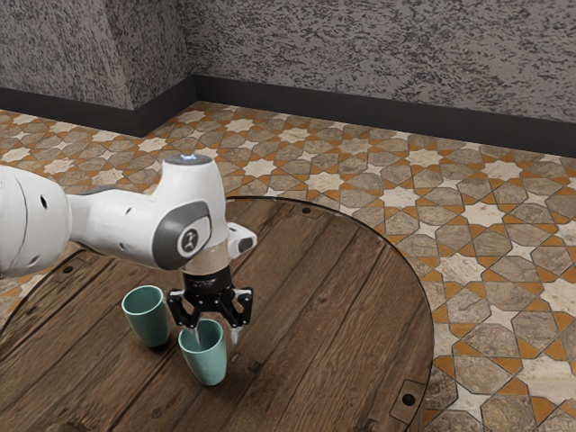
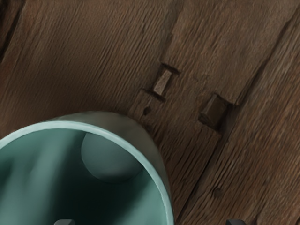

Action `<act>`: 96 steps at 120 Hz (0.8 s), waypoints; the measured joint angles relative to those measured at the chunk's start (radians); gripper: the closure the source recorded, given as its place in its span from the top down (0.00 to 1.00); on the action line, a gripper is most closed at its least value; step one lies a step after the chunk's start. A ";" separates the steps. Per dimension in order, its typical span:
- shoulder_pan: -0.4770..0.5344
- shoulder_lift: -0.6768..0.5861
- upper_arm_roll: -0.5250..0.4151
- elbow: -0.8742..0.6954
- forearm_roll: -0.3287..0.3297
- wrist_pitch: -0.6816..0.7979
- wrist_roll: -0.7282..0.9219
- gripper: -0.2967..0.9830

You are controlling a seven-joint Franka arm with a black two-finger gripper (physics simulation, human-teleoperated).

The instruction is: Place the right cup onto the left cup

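Backing it all, wall: speckled grey [image 1: 378,54], dark baseboard [image 1: 360,110] along its foot, well behind the front cup [image 1: 207,366], which I'm using as the landmark.
Floor: star-pattern tiles [image 1: 450,207] in orange, tan and cream, well apart from the front cup.
Table: round, wooden [image 1: 310,297], right under the front cup.
Arm: mostly white [image 1: 121,225], coming in from the exterior view's left, its hand end over the front cup.
Gripper: black one [image 1: 216,337], pointing down at the front cup's mouth. Fingers are spread wide, one on the inner side of the rim, the other outside it toward the exterior view's right. Not pinching anything, so yeah, nothing held.
Front cup: teal, upright, empty as far as the wrist view shows, and the exterior view's right one of the pair.
Other cup: also teal and upright [image 1: 148,322], just beside the front cup, toward the exterior view's left and a bit farther back. Cups aren't stacked.
Bolt: dark, round [image 1: 409,400], near the table edge, off to the exterior view's right of the front cup.
Wood nicks: two little blocky ones [image 2: 162,83], near the front cup.
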 joint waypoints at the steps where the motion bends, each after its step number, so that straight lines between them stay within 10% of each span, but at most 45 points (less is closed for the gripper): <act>1: 0.007 0.000 -0.006 0.001 0.000 0.002 -0.001 0.54; 96: 0.079 -0.003 -0.095 -0.003 -0.044 0.043 -0.089 0.17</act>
